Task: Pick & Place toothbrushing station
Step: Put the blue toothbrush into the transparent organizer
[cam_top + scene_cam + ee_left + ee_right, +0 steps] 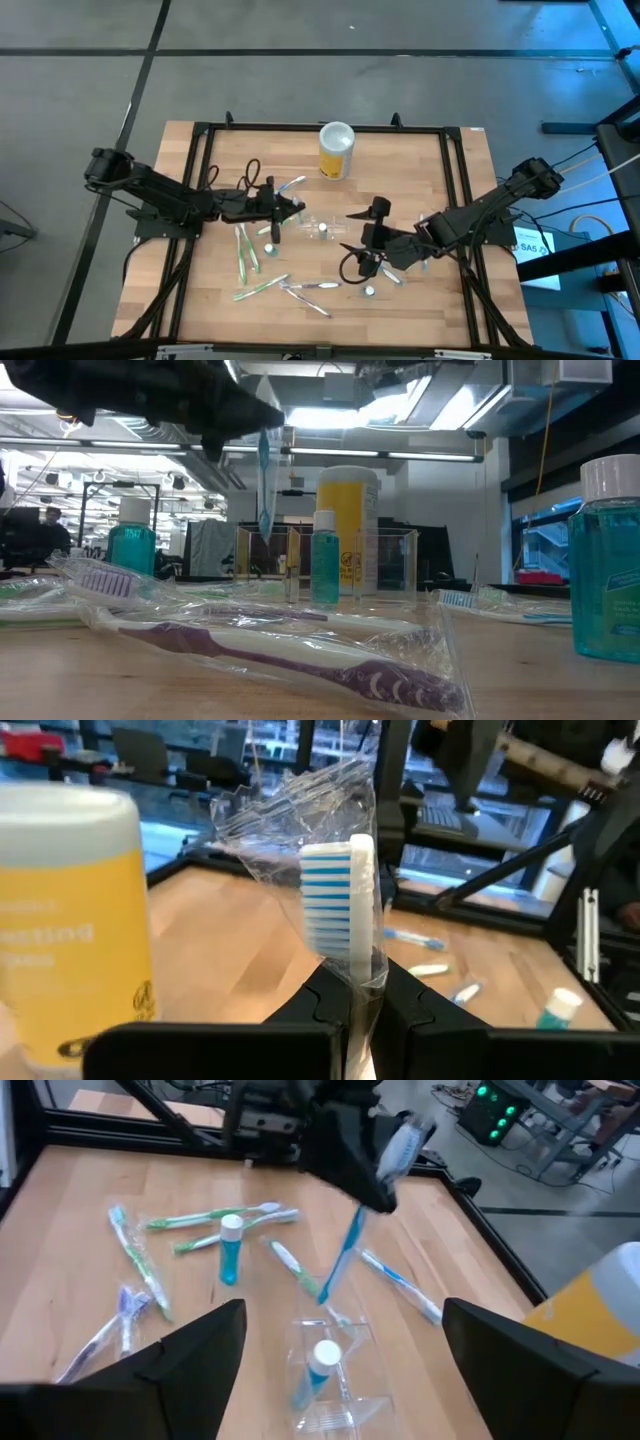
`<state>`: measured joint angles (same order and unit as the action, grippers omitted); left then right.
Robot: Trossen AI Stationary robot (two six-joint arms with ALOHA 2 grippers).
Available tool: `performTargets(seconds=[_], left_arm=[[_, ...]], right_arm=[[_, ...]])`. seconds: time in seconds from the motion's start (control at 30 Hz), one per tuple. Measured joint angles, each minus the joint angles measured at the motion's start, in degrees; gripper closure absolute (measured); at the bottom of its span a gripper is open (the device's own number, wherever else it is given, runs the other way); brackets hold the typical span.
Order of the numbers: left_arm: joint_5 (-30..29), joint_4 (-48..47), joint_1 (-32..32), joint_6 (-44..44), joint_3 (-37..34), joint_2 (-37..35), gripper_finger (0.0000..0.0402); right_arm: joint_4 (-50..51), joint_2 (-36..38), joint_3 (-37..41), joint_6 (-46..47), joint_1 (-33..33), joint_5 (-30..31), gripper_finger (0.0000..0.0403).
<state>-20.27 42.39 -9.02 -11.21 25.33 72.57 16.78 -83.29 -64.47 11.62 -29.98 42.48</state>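
Your left end effector (345,1155) is clamped on a wrapped blue toothbrush (345,1250), hanging above the clear container (330,1380) mid-table. Your right end effector (335,1345) stands apart, near that container.

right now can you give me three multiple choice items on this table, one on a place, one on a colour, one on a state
1. Where is the yellow canister?
A. far edge of the table
B. near edge
C. in the right tool

2. What colour are the held toothbrush's bristles?
A. purple
B. blue and white
C. green

3. How is the left tool?
A. wide open
B. shut on the toothbrush
C. shut on nothing

Answers: 1 A, the high view shows it at the far rail. 2 B, striped in the left wrist view. 3 B, its fingers pinch the wrapped handle.
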Motion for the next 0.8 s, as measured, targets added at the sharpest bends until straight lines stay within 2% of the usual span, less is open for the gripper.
performTargets(seconds=[0.4, 0.8], left_arm=[[0.7, 3.9, 1.9, 1.2, 0.0, 6.6, 0.0392], [4.4, 7.3, 4.1, -6.3, 0.0, 11.9, 0.0389]], right_arm=[[0.0, 0.0, 0.0, 1.0, 0.3, 0.0, 0.0051], [0.0, 0.0, 0.0, 1.2, 0.3, 0.0, 0.0061]])
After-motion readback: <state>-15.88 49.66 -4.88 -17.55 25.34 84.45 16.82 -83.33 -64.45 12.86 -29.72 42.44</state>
